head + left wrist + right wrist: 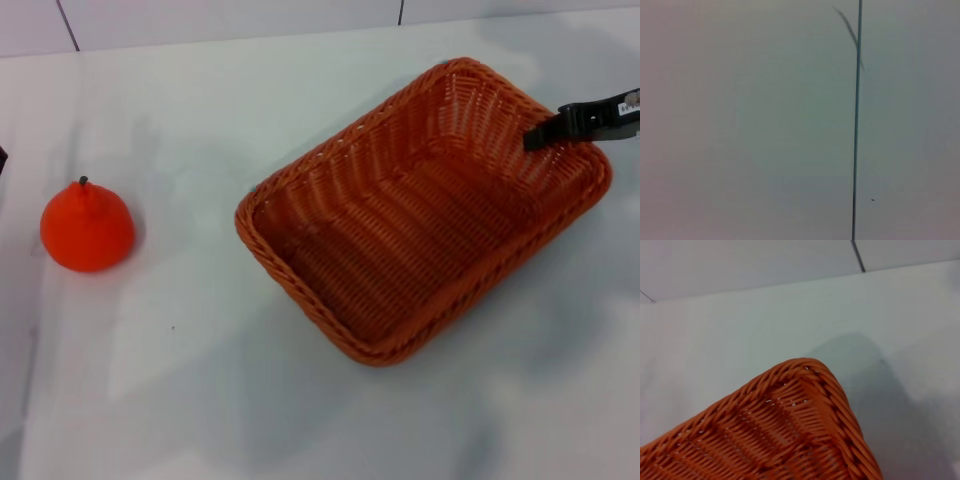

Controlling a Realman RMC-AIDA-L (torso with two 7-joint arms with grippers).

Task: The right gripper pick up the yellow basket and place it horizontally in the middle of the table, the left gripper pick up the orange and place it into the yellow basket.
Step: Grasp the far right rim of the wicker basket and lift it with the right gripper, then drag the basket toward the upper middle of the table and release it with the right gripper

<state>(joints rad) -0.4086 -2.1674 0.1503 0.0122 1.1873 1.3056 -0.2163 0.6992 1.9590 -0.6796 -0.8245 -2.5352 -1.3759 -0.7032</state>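
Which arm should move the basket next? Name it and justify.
Right. The right gripper is already at the yellow basket's far right rim, while the left gripper is out of view, on the side where the orange sits.

the yellow basket point(420, 215) sits on the table point(300, 400) in the centre-right of the head frame, turned at a slant, its long axis running from lower left toward upper right. one corner points to the top of the frame, another to the bottom centre. the orange point(87, 226) rests on the table at the middle left of the frame, well apart from the basket. the right tool point(545, 134) enters from the right edge in the upper right of the frame, its tip over the basket's upper-right rim. behind the table, along the top edge, runs a wall point(230, 15).
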